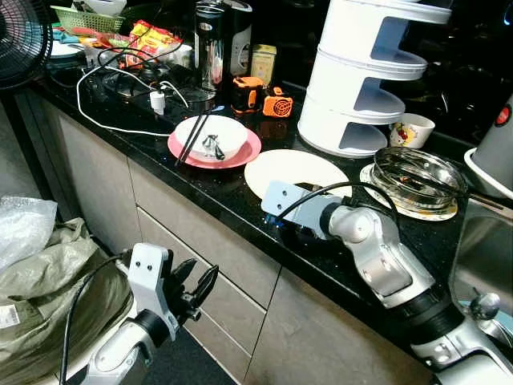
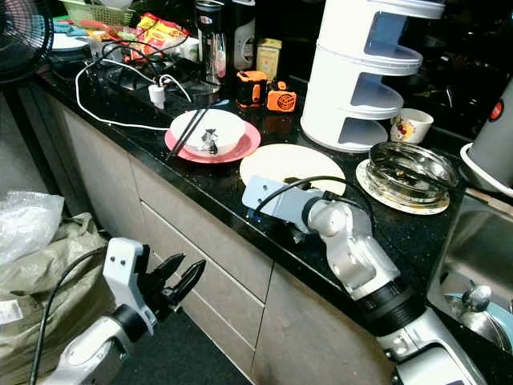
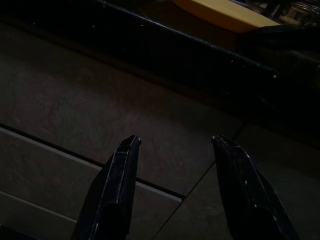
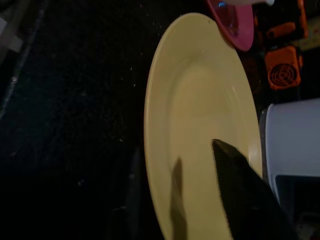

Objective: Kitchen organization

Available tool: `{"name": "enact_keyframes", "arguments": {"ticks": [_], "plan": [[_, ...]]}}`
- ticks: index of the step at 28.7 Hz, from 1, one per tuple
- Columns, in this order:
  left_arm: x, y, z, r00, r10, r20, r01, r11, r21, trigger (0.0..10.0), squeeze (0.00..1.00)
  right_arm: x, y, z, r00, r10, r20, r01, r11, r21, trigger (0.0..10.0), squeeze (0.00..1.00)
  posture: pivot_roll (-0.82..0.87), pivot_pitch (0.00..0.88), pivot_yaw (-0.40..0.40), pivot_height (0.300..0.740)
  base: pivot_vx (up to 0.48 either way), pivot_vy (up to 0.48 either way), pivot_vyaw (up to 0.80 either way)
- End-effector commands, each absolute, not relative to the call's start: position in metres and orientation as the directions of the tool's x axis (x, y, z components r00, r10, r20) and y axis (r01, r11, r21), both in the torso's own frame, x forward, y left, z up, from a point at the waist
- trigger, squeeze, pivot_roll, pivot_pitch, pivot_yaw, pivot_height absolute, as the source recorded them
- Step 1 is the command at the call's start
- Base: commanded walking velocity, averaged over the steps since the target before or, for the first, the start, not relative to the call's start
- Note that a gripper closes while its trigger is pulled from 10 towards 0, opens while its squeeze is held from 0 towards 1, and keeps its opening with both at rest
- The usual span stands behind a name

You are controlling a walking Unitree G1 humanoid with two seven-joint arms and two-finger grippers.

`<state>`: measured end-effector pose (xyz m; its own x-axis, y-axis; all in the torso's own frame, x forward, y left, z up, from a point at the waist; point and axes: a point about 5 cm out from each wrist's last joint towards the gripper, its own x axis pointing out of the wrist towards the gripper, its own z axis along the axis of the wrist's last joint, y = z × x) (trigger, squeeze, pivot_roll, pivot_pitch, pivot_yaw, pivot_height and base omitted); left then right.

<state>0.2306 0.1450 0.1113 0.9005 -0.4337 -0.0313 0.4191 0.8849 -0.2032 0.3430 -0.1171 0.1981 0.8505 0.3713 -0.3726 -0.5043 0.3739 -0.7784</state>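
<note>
- Plate [image 1: 295,170] is what we are reaching for: cream, round, lying flat on the black counter [image 1: 200,180] near its front edge, between the pink plate [image 1: 240,152] holding a white bowl [image 1: 212,136] and the glass dish [image 1: 418,176].
- Handling, as we judge it: stiff, glazed and slick, probably ceramic, so fragile if it slides off the edge; moderate weight for two thin fingers.
- Grip point: the near rim is the only real purchase, one finger over the rim and one under it, since the plate sits flush on the counter.
- Orientation: face up, level; being round it has no long axis, so any point on the rim serves equally.
- Right gripper [image 4: 200,200] hovers at the plate's near rim; in the wrist view one finger [image 4: 245,195] lies over the plate's face and the other sits faintly off the rim above the counter, so we read the fingers as spread and holding nothing.
- Left gripper [image 2: 172,285] hangs low before the drawers [image 1: 208,257], fingers parted and empty.
</note>
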Motion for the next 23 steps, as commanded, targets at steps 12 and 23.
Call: {"name": "enact_keyframes", "arguments": {"ticks": [12,23], "plan": [[0.231,0.143,0.108,0.894,-0.446,-0.045,0.429,0.881,-0.201,10.0,0.00,0.352,-0.118,0.196,0.920,0.284,-0.270,-0.377,0.450,-0.810,0.0,0.00,0.11,0.000,-0.112,0.740,0.000,0.000,0.00],[0.230,0.143,0.109,0.894,-0.445,-0.044,0.428,0.881,-0.202,10.0,0.00,0.362,-0.130,0.221,0.975,0.210,-0.073,-0.169,0.489,-0.856,0.0,0.00,0.11,0.000,-0.109,0.740,0.000,0.000,0.00]]}}
